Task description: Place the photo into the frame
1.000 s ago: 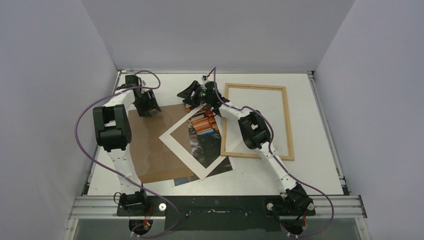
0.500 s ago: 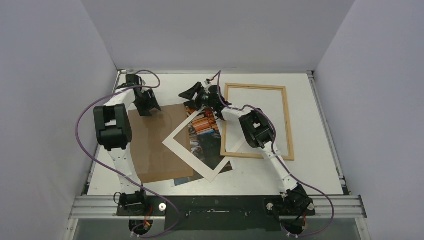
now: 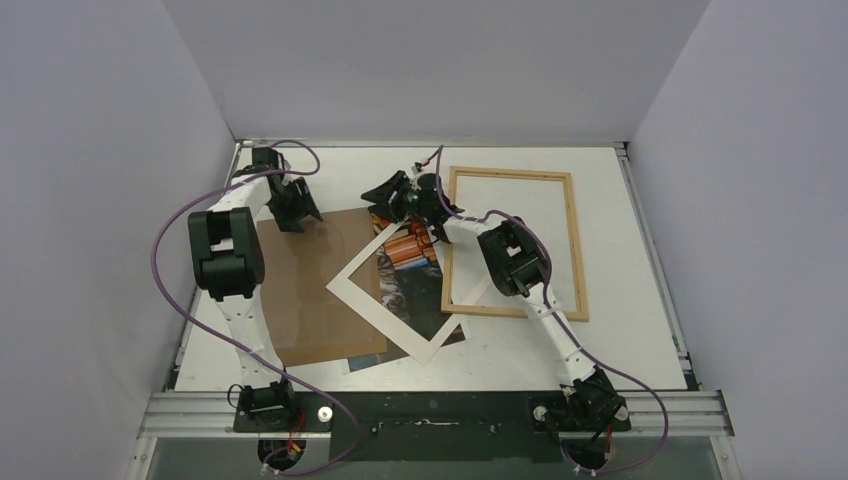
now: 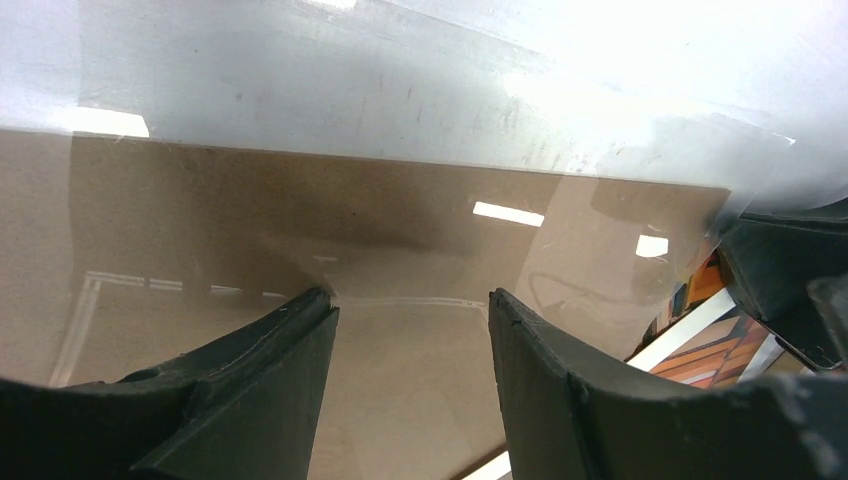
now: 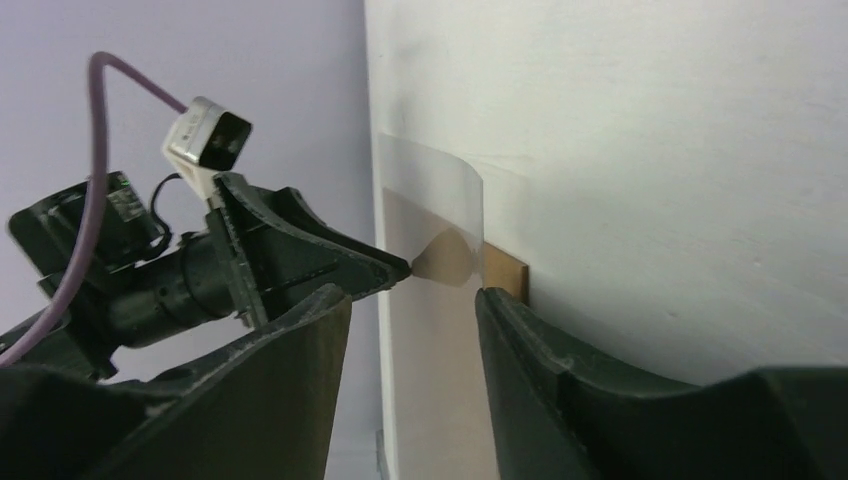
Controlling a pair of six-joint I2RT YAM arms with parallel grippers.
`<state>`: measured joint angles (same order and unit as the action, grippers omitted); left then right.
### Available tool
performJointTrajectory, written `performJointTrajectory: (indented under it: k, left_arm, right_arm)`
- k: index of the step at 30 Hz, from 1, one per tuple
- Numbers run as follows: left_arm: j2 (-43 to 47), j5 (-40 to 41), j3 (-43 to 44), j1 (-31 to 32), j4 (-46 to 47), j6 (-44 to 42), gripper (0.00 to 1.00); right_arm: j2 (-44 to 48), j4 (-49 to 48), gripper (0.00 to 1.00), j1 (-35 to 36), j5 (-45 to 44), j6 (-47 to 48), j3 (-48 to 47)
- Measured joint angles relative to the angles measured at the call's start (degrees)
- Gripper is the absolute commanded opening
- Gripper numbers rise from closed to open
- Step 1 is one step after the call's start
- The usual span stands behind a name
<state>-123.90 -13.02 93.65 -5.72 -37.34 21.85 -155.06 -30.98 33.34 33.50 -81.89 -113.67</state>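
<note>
Glossy rectangular book photo (image 3: 408, 250) lies flat, long axis roughly near-to-far; left claw (image 4: 410, 300), right claw (image 5: 412, 295) both released.

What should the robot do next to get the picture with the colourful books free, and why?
Probably lower the open right gripper onto the far corner of the white mat and slide the mat aside. The mat lies tilted across the photo, covering its edges, so the photo can't be picked up cleanly. The wooden frame waits beside it with bare table showing through.
</note>
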Motion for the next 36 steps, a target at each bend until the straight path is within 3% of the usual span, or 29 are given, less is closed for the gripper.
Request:
performJointTrajectory:
  k: [7, 19, 28, 36]
  left_arm:
    - [0.1, -2.4, 0.0, 0.0, 0.9, -0.1, 0.62]
    - [0.7, -5.0, 0.7, 1.7, -0.8, -0.8, 0.73]
    - [10.6, -2.3, -7.3, 11.7, 2.4, -4.2, 0.85]
    - [16.6, 3.6, -11.5, 16.0, 10.6, -7.6, 0.88]
  right_arm:
    - [1.3, 13.1, 0.0, 0.1, -0.3, 13.7, -1.8]
    - [5.0, 17.4, 0.0, 0.8, -3.4, 17.7, 0.7]
    - [11.2, 20.2, 0.0, 0.8, -5.4, 16.4, 2.3]
    - [14.2, 26.3, 0.0, 0.7, -6.8, 16.6, 2.3]
